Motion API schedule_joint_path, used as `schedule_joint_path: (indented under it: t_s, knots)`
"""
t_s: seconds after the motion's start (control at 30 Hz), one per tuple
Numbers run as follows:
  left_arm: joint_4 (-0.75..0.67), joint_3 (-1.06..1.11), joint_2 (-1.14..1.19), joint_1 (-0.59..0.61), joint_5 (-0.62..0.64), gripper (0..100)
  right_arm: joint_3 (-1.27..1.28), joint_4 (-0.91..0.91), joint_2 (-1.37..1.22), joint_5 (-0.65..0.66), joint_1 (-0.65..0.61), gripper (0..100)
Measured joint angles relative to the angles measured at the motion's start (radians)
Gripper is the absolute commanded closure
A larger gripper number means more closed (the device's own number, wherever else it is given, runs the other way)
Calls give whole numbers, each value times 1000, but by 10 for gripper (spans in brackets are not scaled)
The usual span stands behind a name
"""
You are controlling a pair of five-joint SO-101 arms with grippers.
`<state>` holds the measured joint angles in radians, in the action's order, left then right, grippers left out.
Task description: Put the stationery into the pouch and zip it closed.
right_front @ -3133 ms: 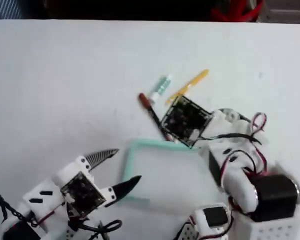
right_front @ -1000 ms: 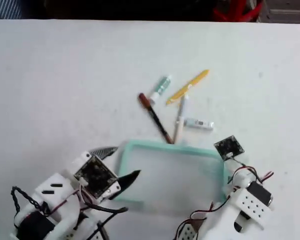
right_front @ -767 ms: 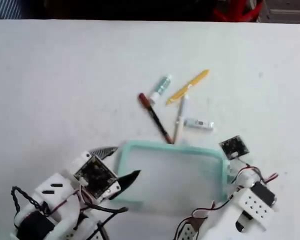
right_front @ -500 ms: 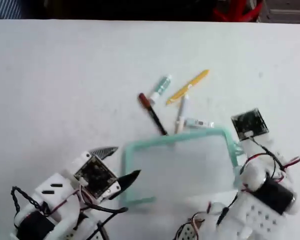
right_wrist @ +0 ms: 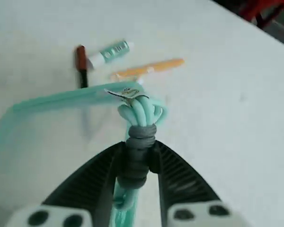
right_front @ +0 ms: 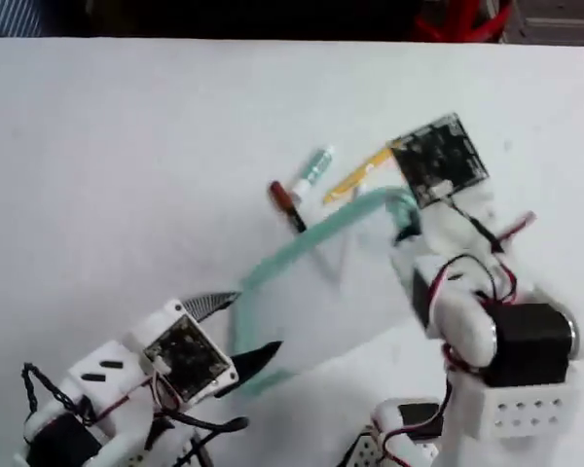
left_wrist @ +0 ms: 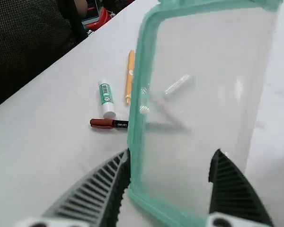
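Lifting: your right hand [right_wrist: 137, 158], clamped on the zip cord [right_wrist: 138, 116], has tilted the pouch [right_front: 311, 292] up over the pens [right_front: 280, 196]; left hand [left_wrist: 171, 158] wide at its near corner. Nothing loaded yet.

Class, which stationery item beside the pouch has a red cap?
The thin black pen with the red cap; neither the green-and-white tube nor the yellow pen has one.

Likely a robotics lab: white table [right_front: 127, 126], dark mesh chair back [left_wrist: 23, 47], exposed circuit board [right_front: 438, 161].
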<state>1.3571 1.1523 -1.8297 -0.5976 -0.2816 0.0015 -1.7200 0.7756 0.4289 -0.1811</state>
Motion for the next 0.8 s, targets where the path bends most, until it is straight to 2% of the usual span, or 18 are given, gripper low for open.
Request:
schedule_joint_path:
  t_s: [0.17, 0.33, 0.47, 0.67, 0.8]
  knots:
    - [0, -81, 0, -37, 0, 732, -180, 0, -78, -98, -229, 980]
    - [31, -164, -2, -109, 18, 732, -324, 0, -209, -199, -396, 980]
    - [31, -172, -2, -123, 60, 732, -453, 0, -290, -221, -493, 980]
    - [11, -172, -2, -117, 69, 732, -672, 0, -393, -229, -624, 980]
    - [-11, -172, -2, -23, 74, 732, -787, 0, -494, -264, -709, 980]
